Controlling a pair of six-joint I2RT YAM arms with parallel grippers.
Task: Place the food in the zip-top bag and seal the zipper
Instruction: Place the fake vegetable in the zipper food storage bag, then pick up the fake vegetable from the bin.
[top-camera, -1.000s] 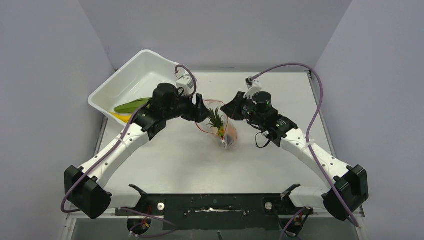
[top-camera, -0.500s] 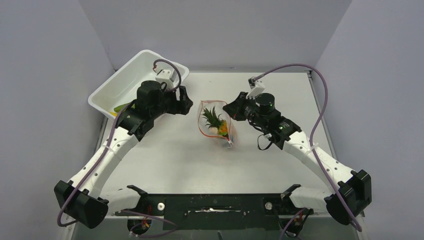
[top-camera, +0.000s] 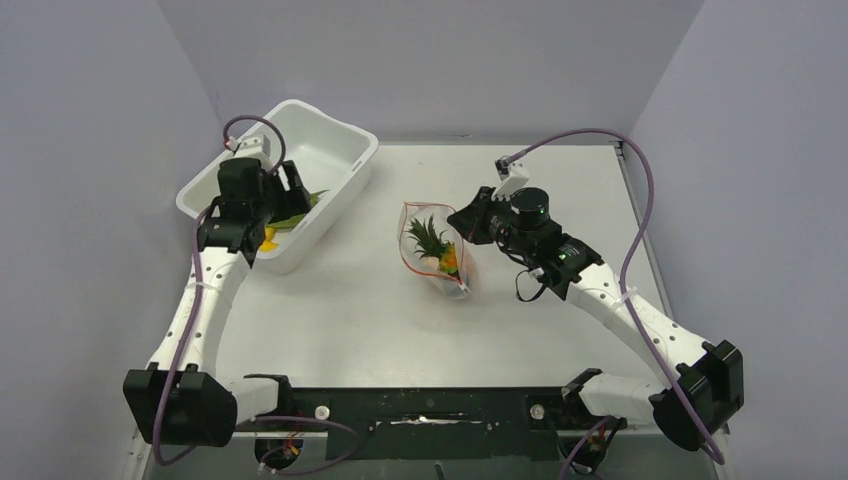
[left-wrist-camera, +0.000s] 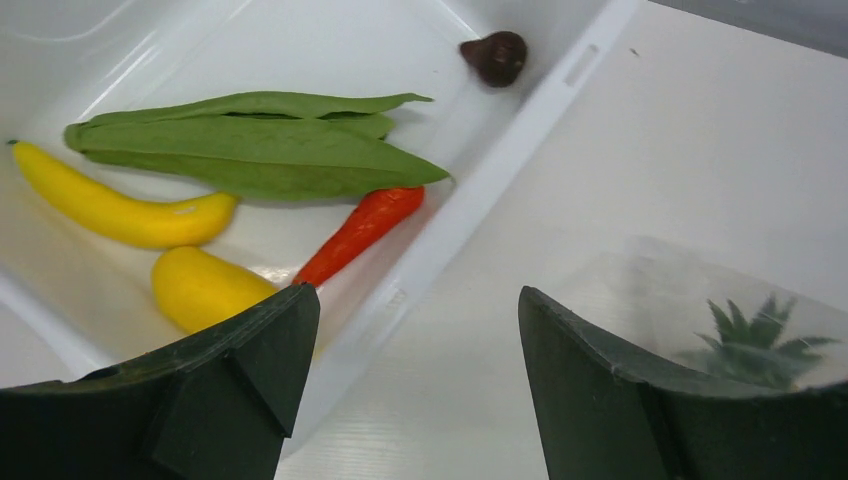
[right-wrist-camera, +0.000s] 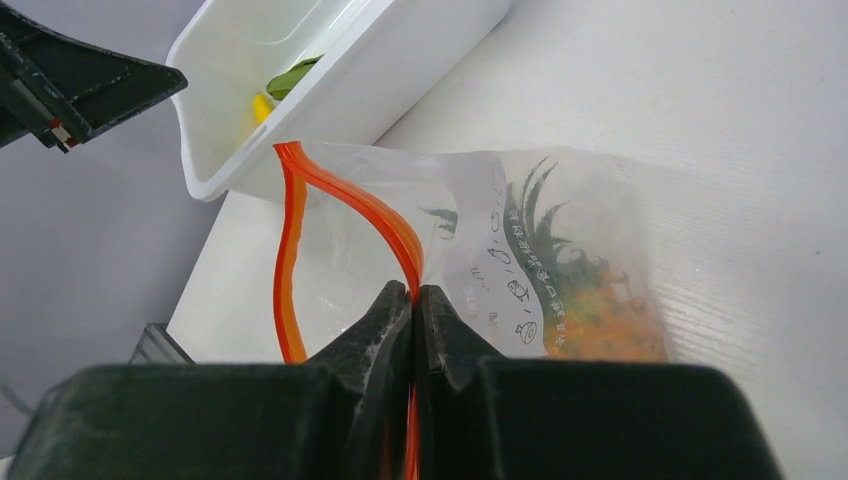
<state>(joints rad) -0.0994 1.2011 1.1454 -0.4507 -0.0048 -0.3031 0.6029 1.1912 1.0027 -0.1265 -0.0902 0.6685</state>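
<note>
White left arm (top-camera: 205, 290) above tub (top-camera: 335, 150), fingers (left-wrist-camera: 235, 390) apart

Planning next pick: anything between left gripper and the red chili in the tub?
Nothing visible. The open left gripper hovers at the rim of the tub; the chili lies exposed, its far end by the leaf tip.

Table (top-camera: 350, 320), white, faintly wood-grained: sitting mid-scene. Far wall (top-camera: 430, 60), left wall (top-camera: 90, 150), right wall (top-camera: 750, 150), plain pale lilac-grey: closing it in on three sides. Light: falling evenly, casting soft shadows.
</note>
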